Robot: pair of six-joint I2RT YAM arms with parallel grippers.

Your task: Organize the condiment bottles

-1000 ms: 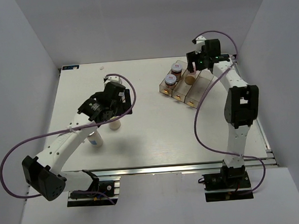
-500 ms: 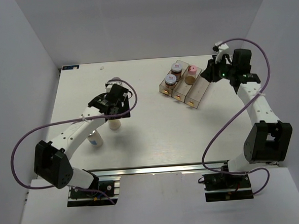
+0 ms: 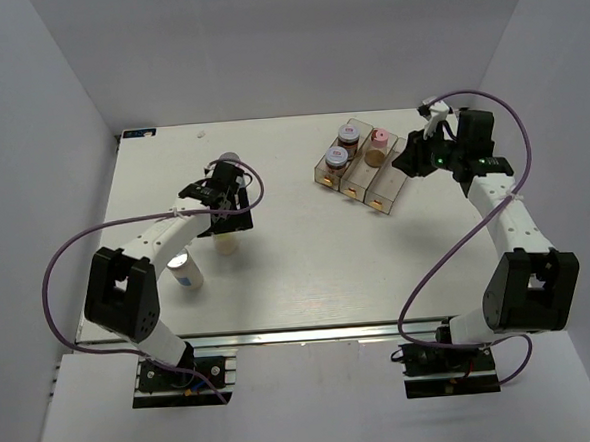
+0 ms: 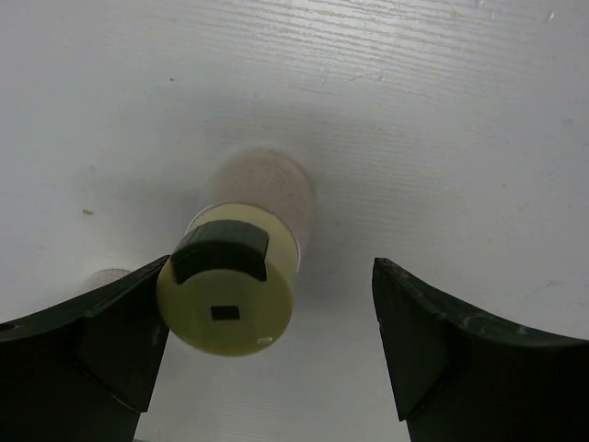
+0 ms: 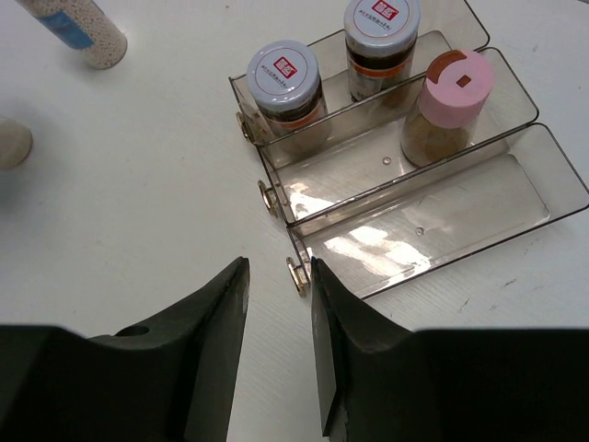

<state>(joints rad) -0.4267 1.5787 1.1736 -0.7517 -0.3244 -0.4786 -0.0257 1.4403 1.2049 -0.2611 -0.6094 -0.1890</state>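
Right wrist: illegible red-marked bottle lids

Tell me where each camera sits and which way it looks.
Top external: above and behind the bases, looking down on the table; left arm and right arm show.
Left wrist: on the left arm, looking down at the pale yellow bottle framed by the left gripper.
Right wrist: on the right arm, looking down at the tray past the right gripper.
Shared: top and right wrist both show the tray.
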